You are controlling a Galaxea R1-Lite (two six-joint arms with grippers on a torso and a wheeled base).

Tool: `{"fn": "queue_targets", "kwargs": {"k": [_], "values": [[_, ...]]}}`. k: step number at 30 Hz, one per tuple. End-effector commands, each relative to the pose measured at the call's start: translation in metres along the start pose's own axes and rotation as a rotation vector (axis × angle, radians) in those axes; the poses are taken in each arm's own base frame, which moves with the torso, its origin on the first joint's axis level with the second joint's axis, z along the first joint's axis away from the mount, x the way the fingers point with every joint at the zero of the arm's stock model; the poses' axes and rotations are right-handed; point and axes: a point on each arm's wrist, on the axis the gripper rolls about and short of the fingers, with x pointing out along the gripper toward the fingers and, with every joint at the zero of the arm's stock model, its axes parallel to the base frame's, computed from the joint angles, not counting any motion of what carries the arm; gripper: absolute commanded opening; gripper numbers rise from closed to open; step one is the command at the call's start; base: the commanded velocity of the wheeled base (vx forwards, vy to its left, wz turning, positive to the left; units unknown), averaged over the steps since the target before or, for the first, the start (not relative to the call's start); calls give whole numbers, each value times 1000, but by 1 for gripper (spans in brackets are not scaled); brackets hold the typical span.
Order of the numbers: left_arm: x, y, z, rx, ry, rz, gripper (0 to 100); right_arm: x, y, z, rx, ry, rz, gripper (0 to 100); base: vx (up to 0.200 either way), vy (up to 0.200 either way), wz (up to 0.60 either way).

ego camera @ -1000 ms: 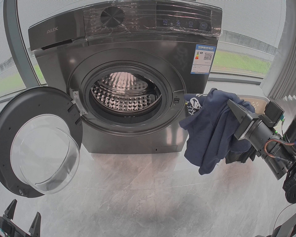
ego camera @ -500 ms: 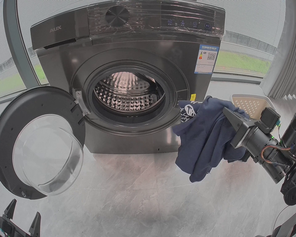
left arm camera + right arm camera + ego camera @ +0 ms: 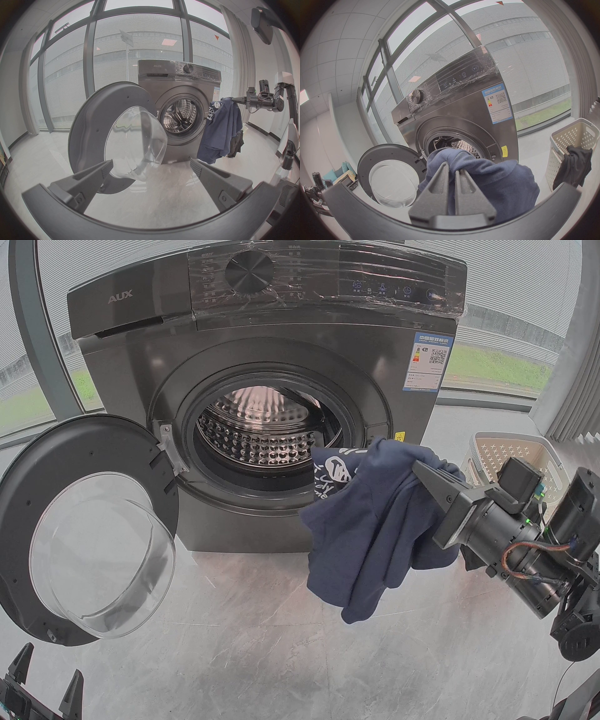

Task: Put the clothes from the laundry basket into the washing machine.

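Shirt [image 3: 369, 521] hangs pinched in right jaws near open washing machine [image 3: 156, 365]

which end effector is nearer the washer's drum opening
Right. The right end effector holds a navy shirt just right of the drum opening; the left end effector sits low by the open door.
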Motion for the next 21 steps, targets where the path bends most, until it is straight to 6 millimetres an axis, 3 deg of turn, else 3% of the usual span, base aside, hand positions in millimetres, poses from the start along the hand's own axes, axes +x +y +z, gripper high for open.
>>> {"fn": "queue_targets", "kwargs": {"k": [1, 6, 10, 12, 13, 14, 15, 17, 21], "values": [[0, 0, -5, 6, 0, -5, 100, 13, 4, -8, -3, 15, -1, 0, 0, 0, 0], [0, -1, -4, 23, -9, -38, 100, 29, 9, -23, -2, 44, -13, 0, 0, 0, 0], [0, -1, -2, 13, -27, -41, 100, 40, 13, -20, 10, -4, -11, 0, 0, 0, 0], [-11, -1, 44, -16, -210, -56, 100, 47, 18, -18, 20, -40, 7, 0, 0, 0, 0], [-11, -1, 48, -17, -219, -59, 100, 47, 18, -17, 21, -41, 8, 0, 0, 0, 0], [-14, 0, 79, -21, -271, -92, 100, 49, 22, -15, 26, -55, 26, 0, 0, 0, 0], [-12, 0, 93, -19, -256, -124, 100, 52, 26, -12, 31, -67, 39, 0, 0, 0, 0], [-1, 0, 100, -31, -171, -215, 100, 56, 33, -8, 41, -87, 58, 0, 0, 0, 0], [26, -3, 95, -50, -5, -374, 100, 62, 38, 1, 54, -125, 72, 0, 0, 0, 0]]}}
